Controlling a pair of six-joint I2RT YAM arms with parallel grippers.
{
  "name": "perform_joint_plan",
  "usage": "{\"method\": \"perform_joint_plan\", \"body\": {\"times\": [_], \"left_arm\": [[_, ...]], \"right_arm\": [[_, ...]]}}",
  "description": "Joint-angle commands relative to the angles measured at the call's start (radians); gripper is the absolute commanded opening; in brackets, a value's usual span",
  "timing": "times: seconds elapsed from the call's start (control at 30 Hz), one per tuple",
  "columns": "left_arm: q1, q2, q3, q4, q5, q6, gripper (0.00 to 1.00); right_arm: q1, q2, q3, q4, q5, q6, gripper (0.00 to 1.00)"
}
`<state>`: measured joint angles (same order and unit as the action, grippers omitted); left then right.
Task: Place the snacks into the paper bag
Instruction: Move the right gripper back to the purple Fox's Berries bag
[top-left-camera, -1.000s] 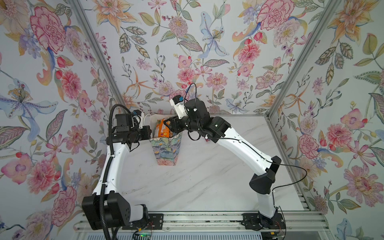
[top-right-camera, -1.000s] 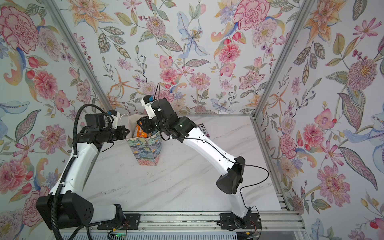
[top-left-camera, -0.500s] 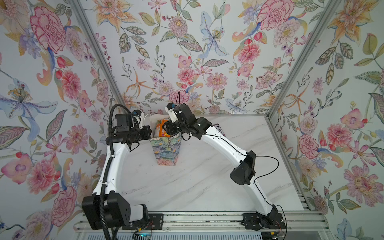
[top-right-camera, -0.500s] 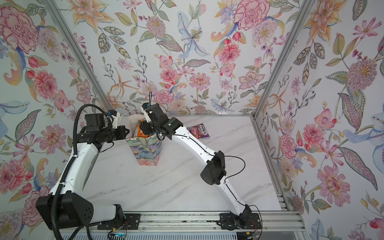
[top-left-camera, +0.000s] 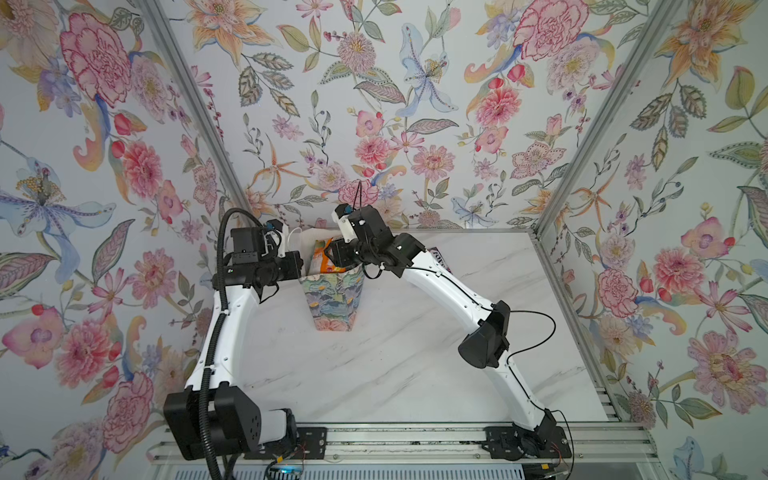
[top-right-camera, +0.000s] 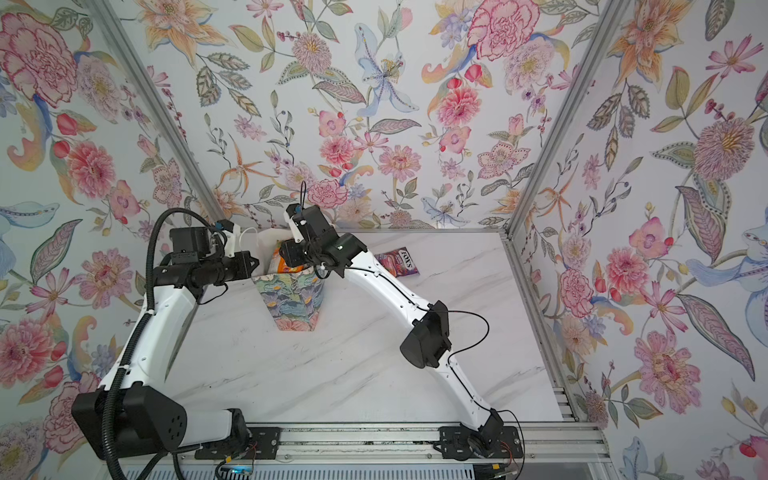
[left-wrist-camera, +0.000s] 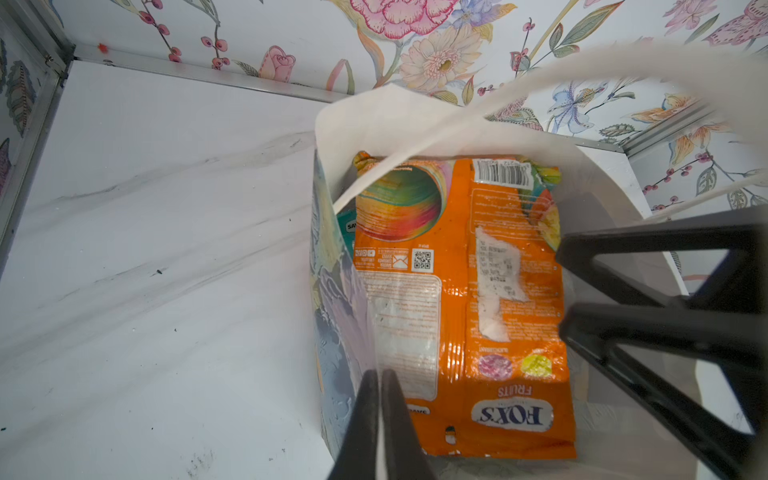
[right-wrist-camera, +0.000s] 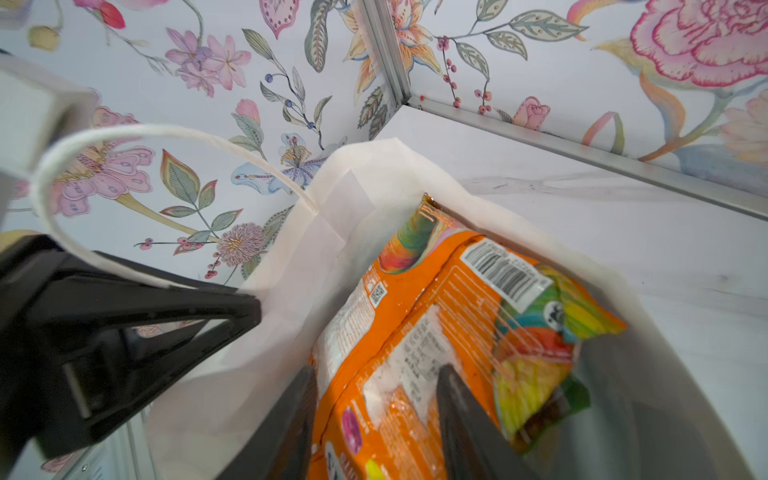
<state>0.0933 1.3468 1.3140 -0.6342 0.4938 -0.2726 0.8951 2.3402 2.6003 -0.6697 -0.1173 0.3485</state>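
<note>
Pinching the paper bag (left-wrist-camera: 332, 316) rim, left fingers (left-wrist-camera: 359, 428) are closed; orange packet (left-wrist-camera: 457, 299) inside.

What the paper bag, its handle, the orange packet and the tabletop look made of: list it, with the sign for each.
The paper bag: paper, matte white inside, creased wall, printed outside. Its cord handle: probably stiff white paper cord, standing up in an arch. The orange packet: likely plastic film, glossy, with crinkles and glare streaks. The tabletop: marble-look, smooth; whether stone or laminate cannot be told.
</note>
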Motion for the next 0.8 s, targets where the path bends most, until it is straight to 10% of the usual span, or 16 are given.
{"method": "perform_joint_plan", "body": {"times": [0.0, 0.43, 0.77], "left_arm": [[-0.006, -0.009, -0.007, -0.023, 0.017, 0.014, 0.04], [-0.006, -0.008, -0.01, -0.016, 0.022, 0.01, 0.04], [-0.006, -0.005, -0.007, -0.011, 0.022, 0.0, 0.04]], "right_arm": [[-0.01, -0.173, -0.004, 0.029, -0.025, -0.003, 0.49], [-0.231, -0.74, -0.973, 0.505, -0.025, 0.225, 0.52], [-0.466, -0.817, -1.481, 0.7, -0.011, 0.452, 0.53]]}}
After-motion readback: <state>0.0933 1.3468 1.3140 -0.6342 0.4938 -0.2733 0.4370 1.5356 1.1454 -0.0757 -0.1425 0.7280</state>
